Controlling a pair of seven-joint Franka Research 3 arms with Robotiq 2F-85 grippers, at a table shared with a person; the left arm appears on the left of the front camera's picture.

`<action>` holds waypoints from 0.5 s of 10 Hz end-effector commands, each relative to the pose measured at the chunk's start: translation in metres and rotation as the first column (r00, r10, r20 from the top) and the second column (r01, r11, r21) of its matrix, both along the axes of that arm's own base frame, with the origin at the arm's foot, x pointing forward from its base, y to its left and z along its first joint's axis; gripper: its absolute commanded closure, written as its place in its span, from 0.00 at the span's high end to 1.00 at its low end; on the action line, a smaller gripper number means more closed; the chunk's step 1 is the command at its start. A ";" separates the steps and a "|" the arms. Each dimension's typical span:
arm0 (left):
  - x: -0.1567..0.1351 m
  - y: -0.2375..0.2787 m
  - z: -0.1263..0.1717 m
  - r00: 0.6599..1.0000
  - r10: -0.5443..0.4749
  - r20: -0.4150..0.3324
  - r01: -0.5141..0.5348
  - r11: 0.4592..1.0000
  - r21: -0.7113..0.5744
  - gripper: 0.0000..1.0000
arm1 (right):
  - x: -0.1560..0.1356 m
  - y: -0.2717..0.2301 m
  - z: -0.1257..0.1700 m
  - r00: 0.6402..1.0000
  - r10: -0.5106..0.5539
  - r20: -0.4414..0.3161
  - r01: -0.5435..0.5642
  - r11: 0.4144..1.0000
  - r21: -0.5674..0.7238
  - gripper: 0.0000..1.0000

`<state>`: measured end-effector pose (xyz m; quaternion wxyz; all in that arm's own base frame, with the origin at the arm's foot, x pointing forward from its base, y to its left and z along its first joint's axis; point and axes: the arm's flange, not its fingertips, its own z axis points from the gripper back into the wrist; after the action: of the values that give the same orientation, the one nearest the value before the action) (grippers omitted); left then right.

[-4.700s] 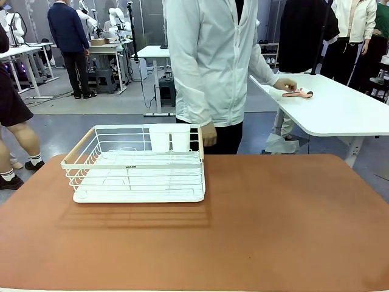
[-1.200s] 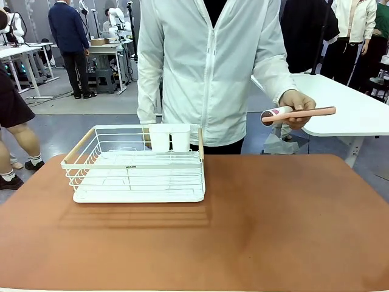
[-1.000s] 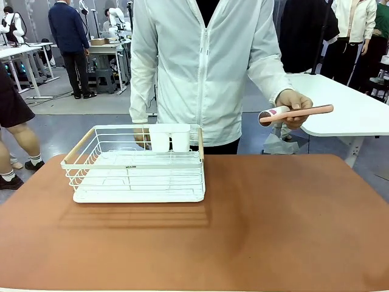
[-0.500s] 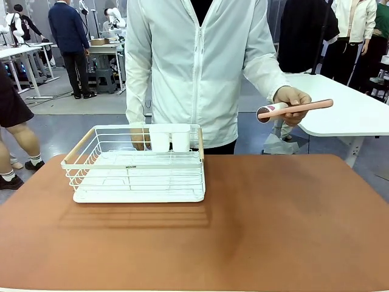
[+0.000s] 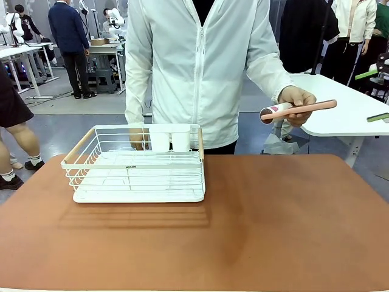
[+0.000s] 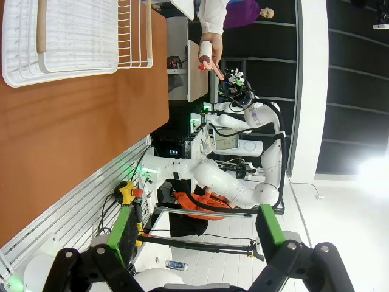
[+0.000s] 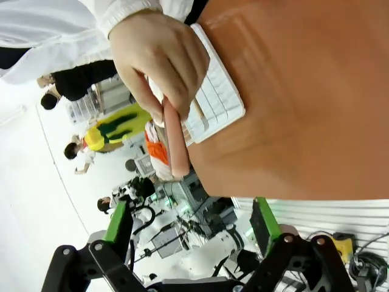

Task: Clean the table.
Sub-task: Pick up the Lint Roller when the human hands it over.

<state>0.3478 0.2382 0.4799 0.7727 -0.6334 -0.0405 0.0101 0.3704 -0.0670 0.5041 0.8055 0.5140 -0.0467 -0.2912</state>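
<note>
The table (image 5: 273,219) has a bare reddish-brown top. At its far side stands a person whose hand (image 5: 298,97) holds a lint roller (image 5: 304,110) level in the air, with its pink handle pointing right. My right gripper (image 5: 375,95) is open at the picture's right edge, its green pads just past the handle's tip. In the right wrist view the hand (image 7: 161,58) and the pink handle (image 7: 173,143) lie ahead of my open right gripper (image 7: 189,225), apart from its fingers. My left gripper (image 6: 197,230) is open with nothing in it, back off the table's (image 6: 73,121) near edge.
A white wire rack (image 5: 137,176) with two white cups stands on the left half of the table. A white-topped side table (image 5: 340,115) stands behind the person's hand at the right. Other people and tables are farther back.
The person took the roller from the white side table, turned to face me and now holds it out to the right. My right gripper's green pads have come into view at the right edge.
</note>
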 end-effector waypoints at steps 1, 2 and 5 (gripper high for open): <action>-0.003 0.001 0.002 1.000 0.000 0.005 0.000 1.000 -0.008 1.00 | -0.009 0.026 -0.001 0.992 -0.120 0.045 0.120 0.993 -0.003 1.00; -0.003 0.001 0.002 1.000 0.000 0.005 0.000 1.000 -0.008 1.00 | -0.011 0.037 -0.005 0.990 -0.132 0.046 0.133 0.991 -0.028 1.00; -0.003 0.001 0.002 1.000 0.000 0.005 0.000 1.000 -0.008 1.00 | -0.004 0.077 -0.016 0.974 -0.211 0.087 0.218 0.972 -0.086 1.00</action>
<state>0.3479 0.2379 0.4799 0.7727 -0.6334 -0.0403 0.0099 0.3681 -0.0139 0.4962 0.7968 0.4873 -0.1353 -0.3308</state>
